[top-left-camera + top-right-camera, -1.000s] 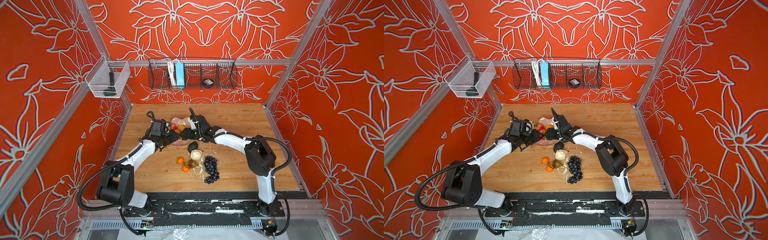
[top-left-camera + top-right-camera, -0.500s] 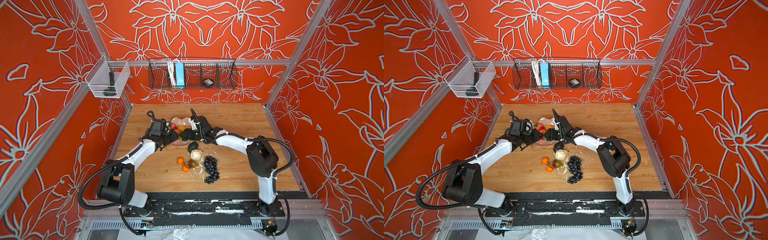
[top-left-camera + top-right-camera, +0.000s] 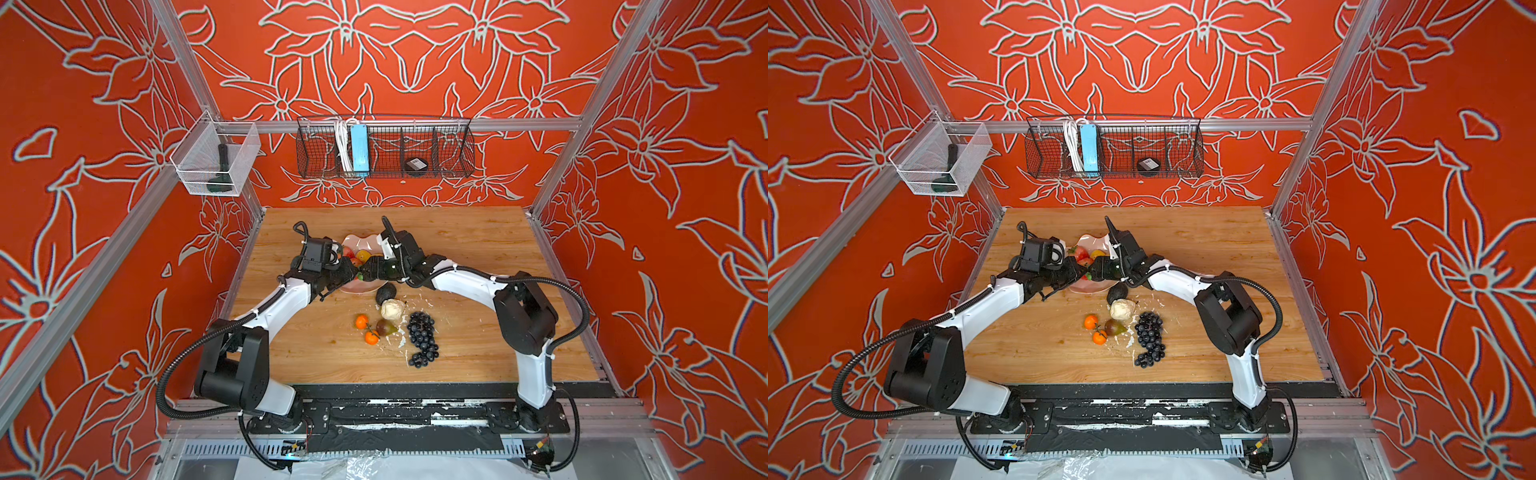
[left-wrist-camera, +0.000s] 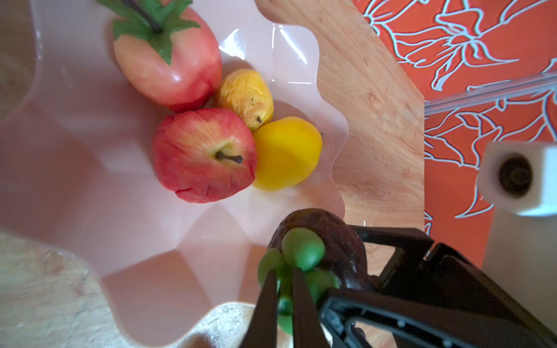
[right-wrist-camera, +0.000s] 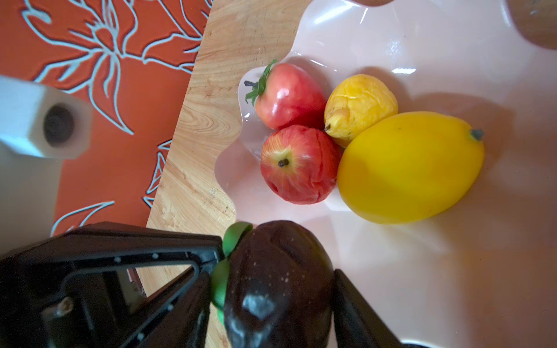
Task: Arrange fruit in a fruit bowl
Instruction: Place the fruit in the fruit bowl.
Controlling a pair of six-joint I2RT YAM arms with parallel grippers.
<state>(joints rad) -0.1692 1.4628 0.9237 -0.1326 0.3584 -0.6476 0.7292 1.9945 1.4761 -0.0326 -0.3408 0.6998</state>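
Dark fruit [image 5: 280,256], clamped by right gripper [image 5: 272,277], has green leaves [image 4: 303,248] pinched by left gripper [image 4: 283,280] over bowl [image 4: 135,241].

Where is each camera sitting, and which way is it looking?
Top views: high above the robot's base, looking down at the table and back wall; left arm and right arm show whole.
Left wrist: on the left arm, looking along the left fingers, pinched on green leaves, into the pink bowl.
Right wrist: on the right arm, looking along the right fingers, gripping the dark fruit, into the pink bowl.
Shared: both wrist views show the dark fruit, red apple and smooth yellow fruit.
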